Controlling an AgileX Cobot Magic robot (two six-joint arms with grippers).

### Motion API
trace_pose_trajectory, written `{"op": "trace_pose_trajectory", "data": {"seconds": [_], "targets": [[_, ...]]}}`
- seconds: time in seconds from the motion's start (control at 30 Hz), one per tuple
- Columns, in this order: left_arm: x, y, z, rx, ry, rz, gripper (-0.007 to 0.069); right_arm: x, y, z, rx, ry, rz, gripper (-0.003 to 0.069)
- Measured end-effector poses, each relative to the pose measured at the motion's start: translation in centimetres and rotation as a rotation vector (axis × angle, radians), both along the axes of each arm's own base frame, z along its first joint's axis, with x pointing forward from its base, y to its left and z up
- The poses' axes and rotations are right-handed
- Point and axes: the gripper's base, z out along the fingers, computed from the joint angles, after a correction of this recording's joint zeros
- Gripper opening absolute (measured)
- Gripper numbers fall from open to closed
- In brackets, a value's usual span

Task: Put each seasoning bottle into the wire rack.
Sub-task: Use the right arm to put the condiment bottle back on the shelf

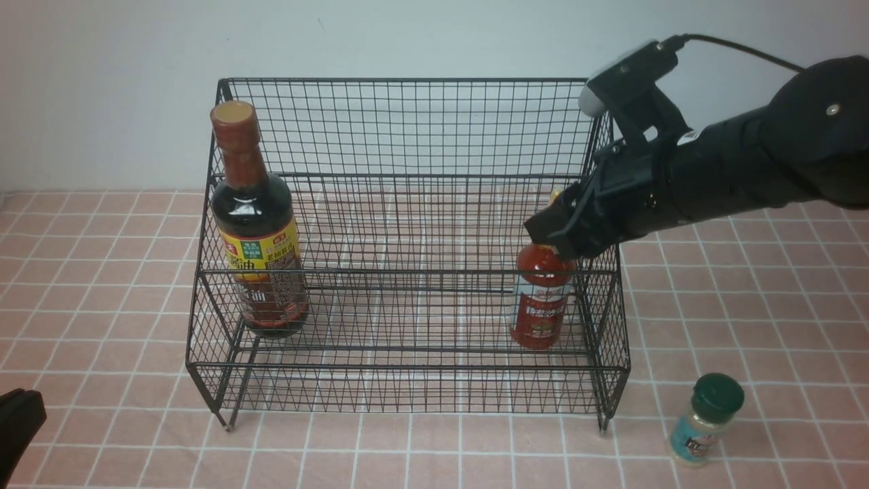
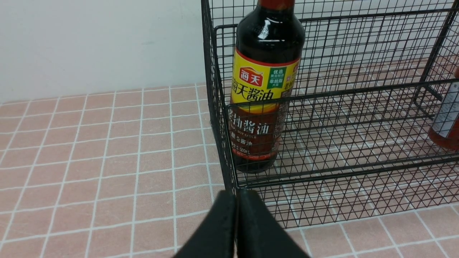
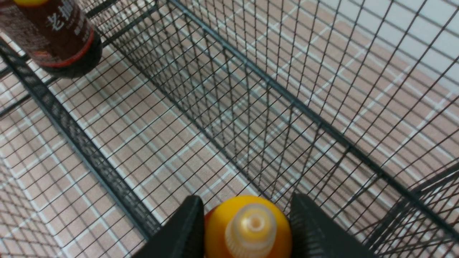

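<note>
The black wire rack [image 1: 407, 122] stands mid-table. The tall dark soy-sauce bottle [image 1: 258, 238] stands upright at the left end of its lower tier, and shows in the left wrist view [image 2: 265, 89]. The small red squeeze bottle [image 1: 541, 299] stands upright at the right end of the lower tier. My right gripper [image 1: 553, 234] reaches over the rack's right side, and its fingers press both sides of the bottle's yellow nozzle cap [image 3: 247, 225]. The tiny clear shaker [image 1: 705, 418] with a green lid stands on the table outside the rack's front right corner. My left gripper [image 2: 236, 200] is shut and empty by the rack's front left corner.
The table is covered in a pink tile-pattern cloth [image 1: 102, 305], with a plain pale wall behind. The rack's upper tier [image 1: 421, 204] holds nothing. The rack's right side wall [image 1: 607, 285] runs just under my right arm. My left arm shows only at the front left edge [image 1: 20, 421].
</note>
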Motion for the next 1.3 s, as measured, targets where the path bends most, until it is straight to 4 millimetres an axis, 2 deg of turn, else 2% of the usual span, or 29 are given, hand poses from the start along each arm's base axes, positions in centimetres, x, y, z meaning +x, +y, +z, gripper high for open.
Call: {"op": "trace_pose_trajectory", "data": {"seconds": [0.67, 1.03, 1.2, 1.3], "targets": [[0.0, 0.0, 0.0, 0.0, 0.0, 0.0, -0.0007, -0.1, 0.0, 0.0, 0.001, 0.014, 0.005, 0.0307], [0.0, 0.0, 0.0, 0.0, 0.0, 0.0, -0.0007, -0.1, 0.1, 0.2, 0.014, 0.02, -0.008, 0.0437], [0.0, 0.0, 0.0, 0.0, 0.0, 0.0, -0.0007, -0.6, -0.2, 1.6, 0.029, -0.016, -0.01, 0.0447], [0.0, 0.0, 0.0, 0.0, 0.0, 0.0, -0.0007, -1.7, -0.6, 3.8, 0.062, -0.068, -0.021, 0.0448]]}}
